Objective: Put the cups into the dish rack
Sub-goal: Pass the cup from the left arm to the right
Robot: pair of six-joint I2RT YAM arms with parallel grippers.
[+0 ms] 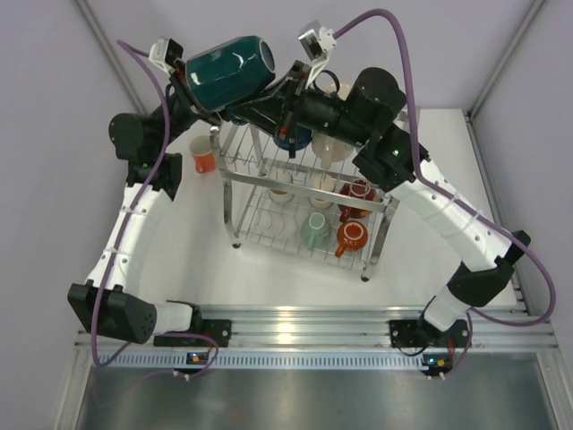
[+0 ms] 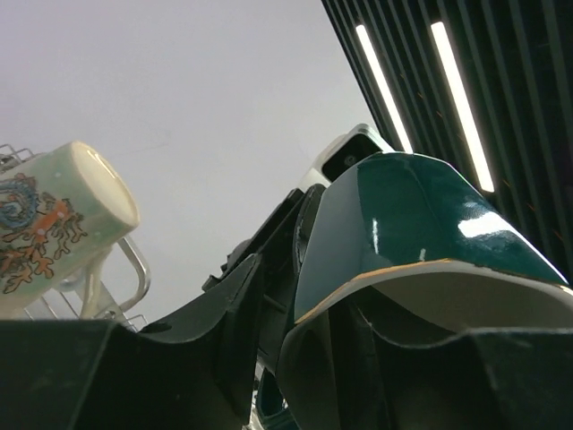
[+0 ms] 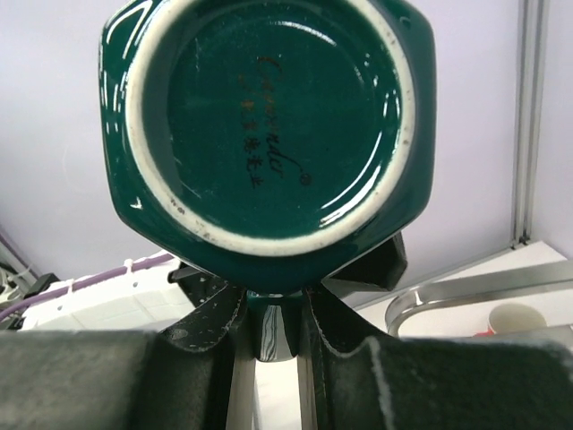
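While the dark teal glazed ceramic mug (image 1: pixel 228 70) hangs in the air on its side, the right arm has hold of it and the left is letting go, high over the far left corner of the two-tier silver wire dish rack (image 1: pixel 269 180), at about 11 o'clock from the rack's middle in the top view. The right gripper (image 3: pixel 273 327) has its two black fingers (image 3: pixel 215 327) drawn nearly together on the mug's handle, which shows as a narrow glossy strip pinched between them; the round base with its unglazed cream foot ring faces that wrist camera squarely. The left gripper (image 2: pixel 273 345) meets the mug at the opposite, mouth end: its fingers stand only a little apart and straddle the wall at the rim, one outside the teal glaze and one against the cream inside, opening to let it go. In the top view the left gripper sits at 9 o'clock of the mug and the right gripper at 3 o'clock. Inside the rack's lower tier a mint-green cup (image 1: pixel 313 230) stands just beside a red cup (image 1: pixel 352 236). A small orange cup (image 1: pixel 204 161) stands on the white table (image 1: pixel 206 269) at 9 o'clock of the rack, and a cream mug printed with an orange and blue pattern (image 2: pixel 54 224) lies tilted at 9 o'clock in the left wrist view.
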